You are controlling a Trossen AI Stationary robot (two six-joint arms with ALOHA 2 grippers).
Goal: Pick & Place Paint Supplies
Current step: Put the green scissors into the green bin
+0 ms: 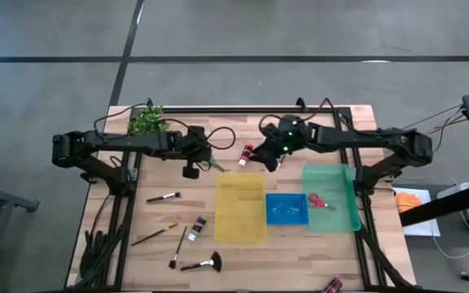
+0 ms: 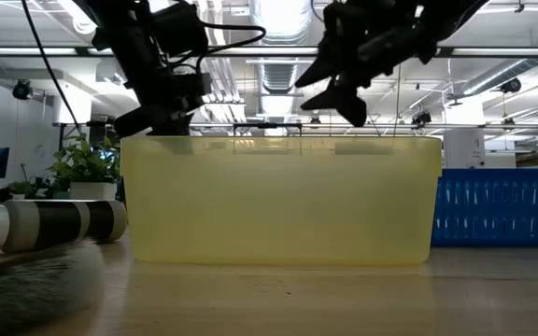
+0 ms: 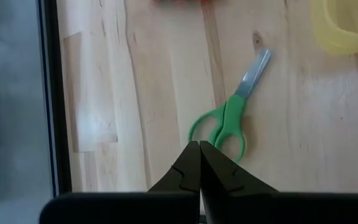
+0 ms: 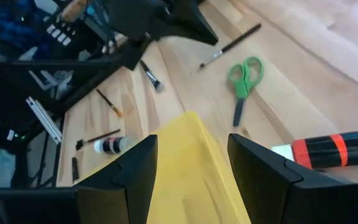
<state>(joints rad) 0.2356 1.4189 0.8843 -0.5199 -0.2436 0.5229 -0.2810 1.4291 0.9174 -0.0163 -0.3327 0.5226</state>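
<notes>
While the left gripper [image 3: 199,163] hangs with its two fingers pressed together directly over the green-handled scissors [image 3: 229,115], which lie flat on the bare wood near the table's back edge, just off the yellow tray's [image 1: 240,208] back left corner, a descent in this state would likely only push the handles along the boards, so the fingers would need to part first. Flat metal on wood gives little to bite, and a grip on one loop could let the blades swing open. Over the yellow tray's back edge the right gripper [image 4: 191,165] hovers, fingers apart and holding nothing, with the red-and-black paint bottle [image 4: 331,149] lying just beside it; both arms crowd the same back strip, and a collision looks possible if both reach inward. Red scissors [image 1: 319,201] already rest in the green tray [image 1: 342,213], while brushes [image 1: 162,197] and a black fan brush [image 1: 203,264] wait toward the front left corner.
</notes>
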